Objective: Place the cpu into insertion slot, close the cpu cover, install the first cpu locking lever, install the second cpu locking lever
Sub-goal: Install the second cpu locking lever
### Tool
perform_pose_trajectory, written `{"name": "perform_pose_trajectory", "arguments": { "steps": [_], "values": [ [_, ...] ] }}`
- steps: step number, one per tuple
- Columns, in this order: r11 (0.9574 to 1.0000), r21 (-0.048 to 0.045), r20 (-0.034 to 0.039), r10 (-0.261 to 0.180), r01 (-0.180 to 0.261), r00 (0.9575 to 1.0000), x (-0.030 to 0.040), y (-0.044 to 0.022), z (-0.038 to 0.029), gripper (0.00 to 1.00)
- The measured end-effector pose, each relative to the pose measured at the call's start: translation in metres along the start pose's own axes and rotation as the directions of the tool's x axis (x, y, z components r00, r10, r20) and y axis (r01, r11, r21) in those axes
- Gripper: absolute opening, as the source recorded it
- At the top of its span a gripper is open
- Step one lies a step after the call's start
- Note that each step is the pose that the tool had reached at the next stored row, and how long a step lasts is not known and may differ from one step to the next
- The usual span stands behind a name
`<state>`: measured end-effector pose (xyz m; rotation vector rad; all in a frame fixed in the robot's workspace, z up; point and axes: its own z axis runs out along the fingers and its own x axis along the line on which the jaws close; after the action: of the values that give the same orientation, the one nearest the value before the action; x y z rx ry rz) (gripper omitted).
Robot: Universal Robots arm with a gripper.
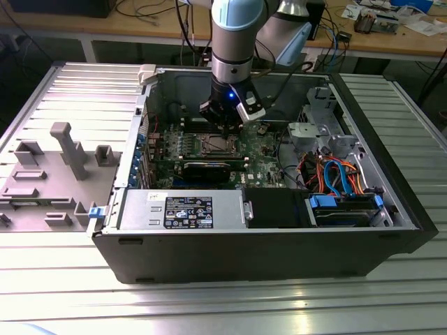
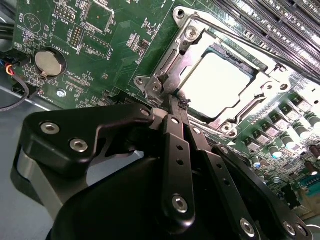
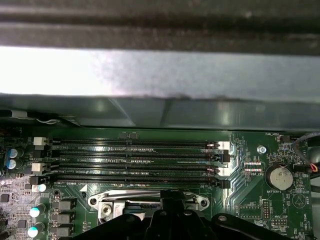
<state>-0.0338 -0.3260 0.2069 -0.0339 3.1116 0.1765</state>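
Observation:
Inside the open computer case, my gripper (image 1: pixel 225 125) hangs just over the green motherboard (image 1: pixel 262 164), at the far edge of the insertion slot (image 1: pixel 213 145). In the second wrist view the gripper (image 2: pixel 174 103) is shut, its black fingers pressed together with the tips at one corner of the slot's silver rim (image 2: pixel 192 32). The cpu (image 2: pixel 222 82) lies flat in the slot, its bright metal top showing through the window of the cpu cover (image 2: pixel 267 82), which lies down over it. A thin locking lever (image 2: pixel 170 57) runs along the rim next to the fingertips. The first wrist view catches the gripper (image 3: pixel 172 207) above the rim (image 3: pixel 150 201).
Long black memory slots (image 3: pixel 135 160) run beside the socket, toward the case's back wall (image 1: pixel 188 87). A round coin battery (image 2: pixel 49 62) sits on the board nearby. A power supply (image 1: pixel 181 209), drive cage (image 1: pixel 346 209) and coloured cables (image 1: pixel 335 171) fill the case's near side.

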Motion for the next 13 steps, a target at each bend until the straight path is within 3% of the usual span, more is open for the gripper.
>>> {"name": "perform_pose_trajectory", "arguments": {
  "steps": [8, 11, 13],
  "values": [
    [1.0000, 0.0012, 0.0001, 0.000, 0.000, 1.0000, -0.0001, 0.0003, -0.0030, 0.11],
    [0.9999, 0.0109, -0.0002, 0.000, 0.000, 1.0000, -0.0001, -0.0008, -0.0033, 0.11],
    [0.9999, 0.0128, -0.0004, 0.000, 0.000, 1.0000, -0.0001, -0.0006, -0.0052, 0.11]
  ]
}}
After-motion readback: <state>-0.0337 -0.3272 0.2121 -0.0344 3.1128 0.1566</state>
